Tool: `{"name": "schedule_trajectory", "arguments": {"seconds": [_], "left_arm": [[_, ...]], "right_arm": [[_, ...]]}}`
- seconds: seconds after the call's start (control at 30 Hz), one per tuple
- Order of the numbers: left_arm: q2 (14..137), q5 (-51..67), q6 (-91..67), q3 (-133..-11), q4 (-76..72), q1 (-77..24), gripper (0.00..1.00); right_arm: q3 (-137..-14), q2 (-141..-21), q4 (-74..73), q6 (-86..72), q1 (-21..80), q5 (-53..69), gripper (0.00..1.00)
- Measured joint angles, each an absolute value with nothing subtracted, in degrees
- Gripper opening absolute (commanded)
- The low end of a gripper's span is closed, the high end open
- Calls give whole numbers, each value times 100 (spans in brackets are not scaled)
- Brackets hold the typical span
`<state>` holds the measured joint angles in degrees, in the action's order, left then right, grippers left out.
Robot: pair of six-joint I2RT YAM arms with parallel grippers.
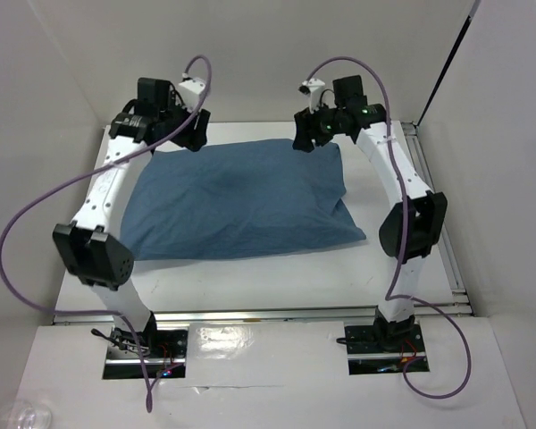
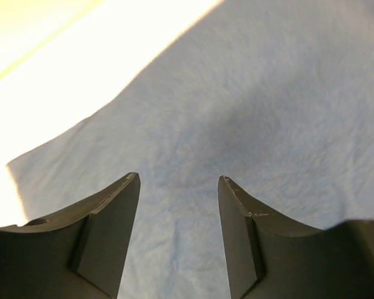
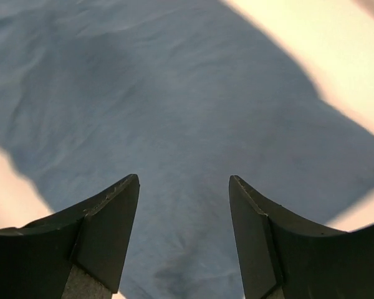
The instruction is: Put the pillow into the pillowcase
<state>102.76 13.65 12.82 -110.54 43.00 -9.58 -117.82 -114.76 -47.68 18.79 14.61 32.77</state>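
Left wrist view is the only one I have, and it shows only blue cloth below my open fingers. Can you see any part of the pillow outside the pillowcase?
Observer: No. In the top view the pillowcase lies puffed up on the table, and no cream pillow shows at any edge.
Operator: Over which corner is my gripper?
Observer: The left gripper is over the far left corner of the pillowcase.
Operator: And the other arm?
Observer: The right gripper is over the far right corner, with its jaws open and nothing between them.
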Motion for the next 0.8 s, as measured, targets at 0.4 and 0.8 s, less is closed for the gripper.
{"name": "schedule_trajectory", "arguments": {"seconds": [0.4, 0.8], "left_arm": [[8639, -71, 78, -8023, 2762, -631, 68], [8639, -338, -84, -7601, 2445, -578, 65]], "right_arm": [[-9177, -10519, -2818, 558, 528, 231, 67], [-8829, -10224, -2403, 257, 526, -259, 67]]}}
